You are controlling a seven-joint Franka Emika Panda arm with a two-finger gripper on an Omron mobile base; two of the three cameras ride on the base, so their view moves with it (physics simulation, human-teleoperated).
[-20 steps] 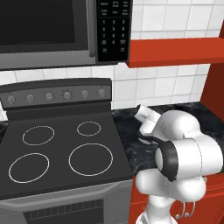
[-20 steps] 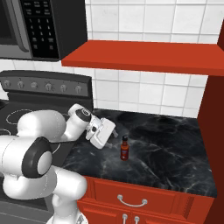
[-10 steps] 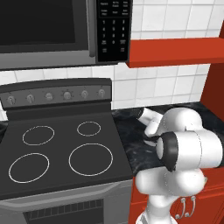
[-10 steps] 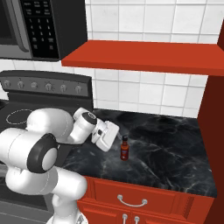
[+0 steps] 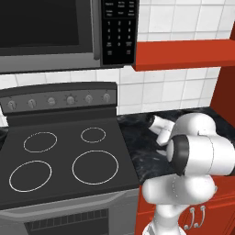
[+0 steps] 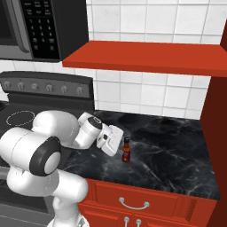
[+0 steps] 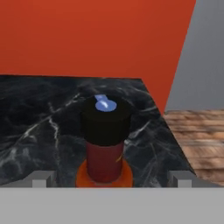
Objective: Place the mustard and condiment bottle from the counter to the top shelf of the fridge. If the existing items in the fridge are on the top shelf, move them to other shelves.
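One condiment bottle (image 7: 104, 144) stands upright on the counter (image 7: 39, 127), its long axis vertical, black cap up and the thin neck rising straight from a dark red body. Seen from the hand view it sits very close, centred between the two grey finger tips (image 7: 40, 179) that rise at the lower edge, one on each side of the bottle's base and neither touching it. The claw (image 7: 109, 180) stands wide apart, holding nothing. That view looks down on the cap, which carries a small blue mark, and past the bottle the veined black marble runs to its end, with a red cabinet side behind, a grey wall to the right and a patch of wooden floor below it.

In the right base view the condiment bottle (image 6: 127, 150) appears small and whole, near the front part of the counter (image 6: 177, 150), with the white hand (image 6: 111, 139) tilted downward just beside it on the stove side, pointing at it; the finger tips themselves cannot be made out there. A red shelf (image 6: 146, 55) hangs above, against the white tiled wall.

The left base view shows the dark stovetop (image 5: 64, 160) with its white rings and the microwave (image 5: 69, 32) above, while the arm's bulk covers the counter stretch where the bottle stands.
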